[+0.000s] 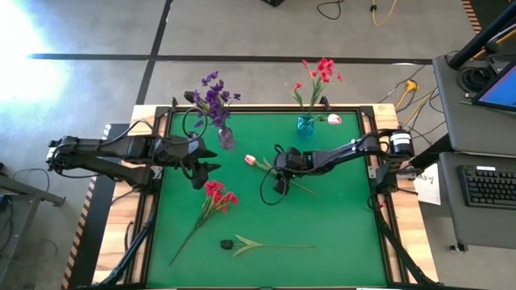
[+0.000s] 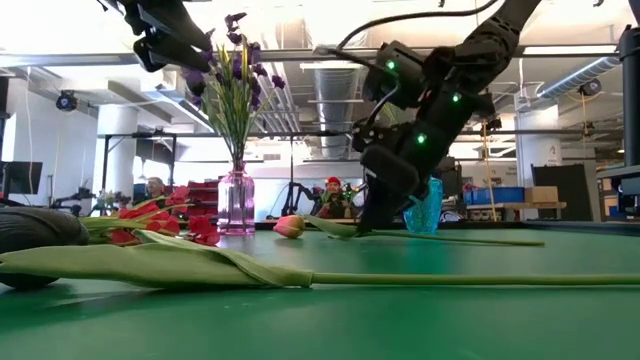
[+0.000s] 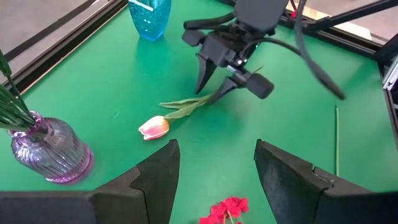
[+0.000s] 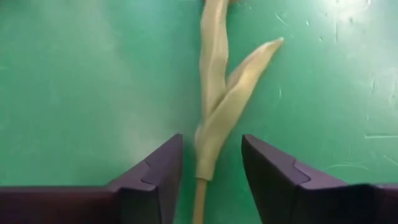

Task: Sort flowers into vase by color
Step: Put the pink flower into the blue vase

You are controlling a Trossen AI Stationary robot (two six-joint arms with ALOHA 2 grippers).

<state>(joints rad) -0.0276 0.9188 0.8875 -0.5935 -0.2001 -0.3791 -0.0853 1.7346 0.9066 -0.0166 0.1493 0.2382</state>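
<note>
A pale pink tulip [image 1: 251, 160] lies on the green mat, its stem [image 1: 302, 188] running toward the right near side. My right gripper [image 4: 211, 142] is open, tilted down over that stem. Its fingers stand on either side of the leafy part [image 4: 214, 124], and a gap shows on both sides. My left gripper [image 3: 217, 174] hangs open above the mat at the left, near the purple vase [image 1: 226, 138], which holds the purple sprays [image 1: 211, 95]. The blue vase [image 1: 305, 125] holds red sprays [image 1: 320, 74]. A red spray [image 1: 218, 196] and a dark tulip [image 1: 227, 243] lie flat nearer the front.
A second pale pink tulip head [image 1: 334, 119] shows just right of the blue vase at the far edge. The dark tulip's long stem [image 1: 278, 246] lies across the near part of the mat. A raised black frame [image 1: 379, 201] borders the mat.
</note>
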